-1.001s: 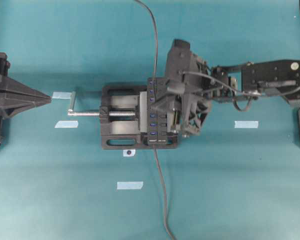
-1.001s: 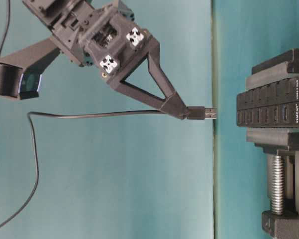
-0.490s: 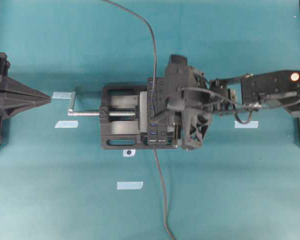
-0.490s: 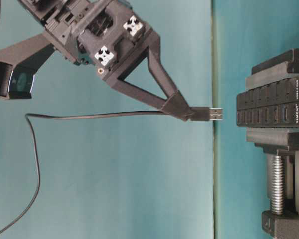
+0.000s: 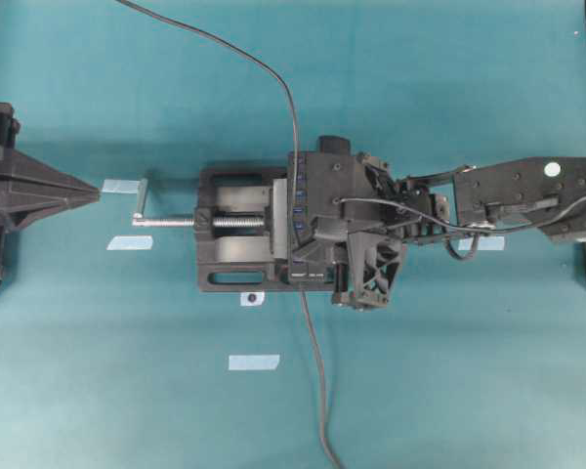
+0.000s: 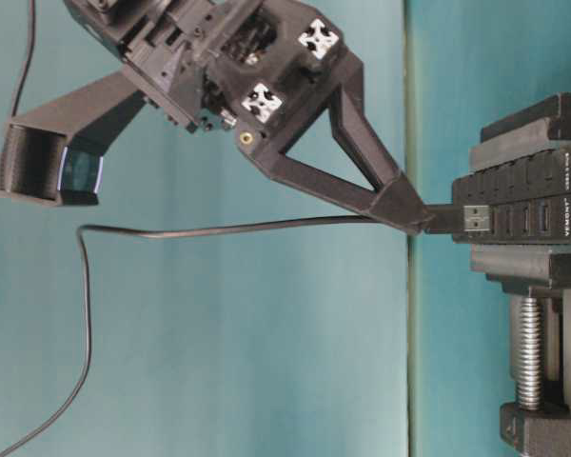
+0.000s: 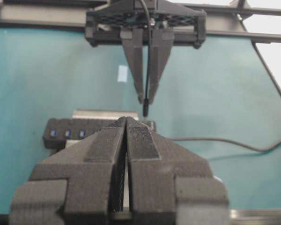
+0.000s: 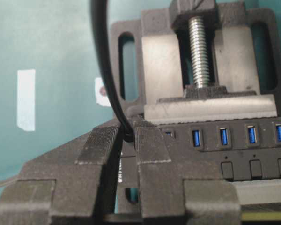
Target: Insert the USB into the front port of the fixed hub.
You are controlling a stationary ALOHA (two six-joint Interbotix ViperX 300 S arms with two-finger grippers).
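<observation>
Two arms showing: vise (image 5: 236, 227) is clamping the hub (image 6: 523, 209) on teal table (image 5: 449, 391); right gripper (image 6: 414, 214) is pinching the USB (image 6: 474, 218), its metal tip held just above the hub's front port; left gripper (image 7: 126, 123) is parked far left, fingers pressed together

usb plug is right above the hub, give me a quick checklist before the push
1. Right gripper jaws clamped on the USB: ok.
2. Plug tip at the face of the fixed hub: not ok, still just above it.
3. Plug lined up with the front port: cannot tell, the gripper hides it from above.
4. Plug seated in a port: not ok, metal shell still showing.
5. Hub clamped in the vise: ok.
6. Left gripper clear of the hub: ok.
</observation>
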